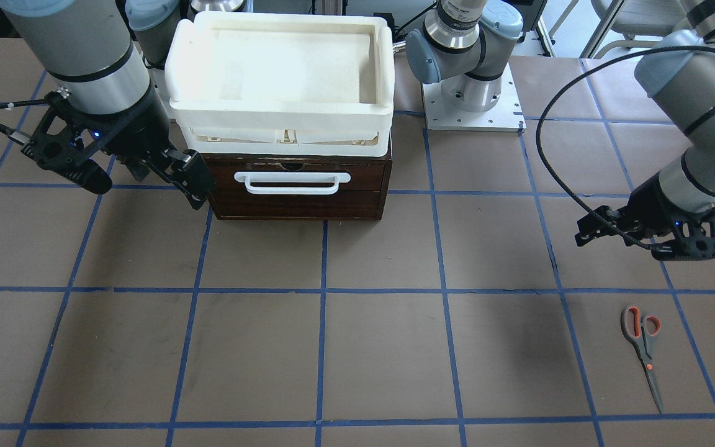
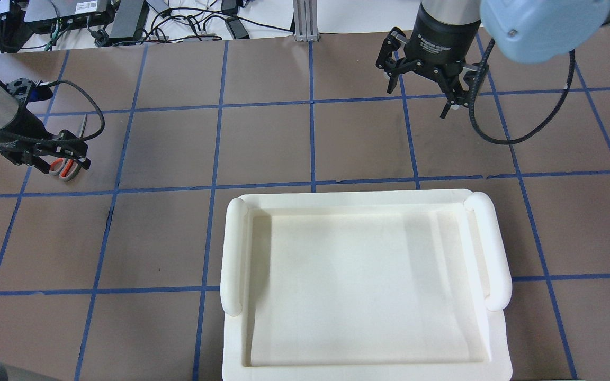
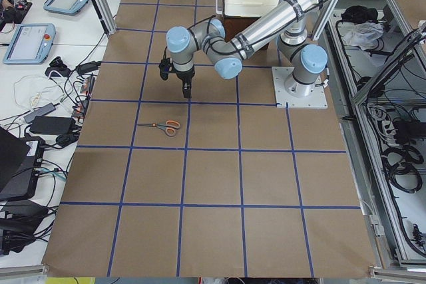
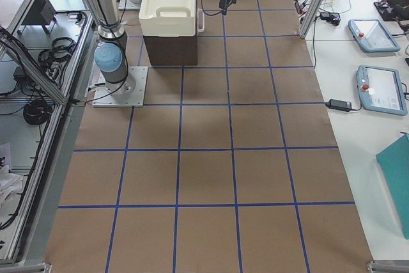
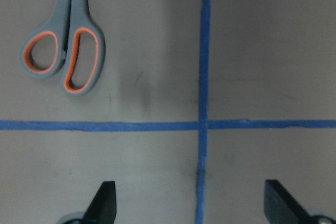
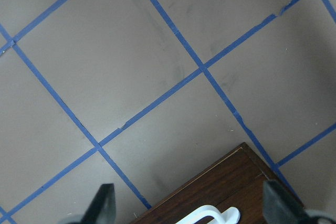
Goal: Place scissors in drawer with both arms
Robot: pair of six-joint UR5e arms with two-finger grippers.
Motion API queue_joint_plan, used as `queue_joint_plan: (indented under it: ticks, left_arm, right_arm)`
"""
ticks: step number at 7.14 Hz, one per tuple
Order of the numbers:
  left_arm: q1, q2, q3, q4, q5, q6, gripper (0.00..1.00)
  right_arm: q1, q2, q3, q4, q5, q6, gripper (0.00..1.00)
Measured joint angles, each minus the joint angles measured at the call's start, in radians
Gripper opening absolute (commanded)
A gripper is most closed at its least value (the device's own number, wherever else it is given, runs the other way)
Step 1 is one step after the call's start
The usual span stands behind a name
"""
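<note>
Upper left: right gripper (image 1: 143, 177), jaws wide, beside the closed drawer (image 1: 298, 205), likely lining up on its white handle (image 1: 292, 183). Right: left gripper (image 1: 590, 228), wide and empty, near scissors (image 1: 643, 347) flat on the table lower right, probably for pickup.

The scissors (image 1: 646, 357) lie alone on open table (image 1: 382, 360); a white tray (image 1: 280, 121) caps the drawer (image 1: 298, 202).

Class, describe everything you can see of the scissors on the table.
The scissors are small, with grey plastic-looking handles lined orange, an orange pivot dot and dark slim blades, closed. They lie flat on the brown table, inside one taped square, touching nothing else. The open left gripper hovers beside the handles.
</note>
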Motion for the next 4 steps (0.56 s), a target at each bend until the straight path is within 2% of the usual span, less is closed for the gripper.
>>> queue_joint_plan:
  ticks: [2, 4]
  left_arm:
    - [0.013, -0.135, 0.085, 0.130, 0.026, 0.004, 0.90]
    - [0.014, -0.254, 0.195, 0.154, 0.086, 0.030, 0.90]
  right_arm:
    - [0.060, 0.032, 0.004, -0.002, -0.003, 0.216, 1.00]
    - [0.106, 0.068, 0.026, -0.006, -0.004, 0.382, 1.00]
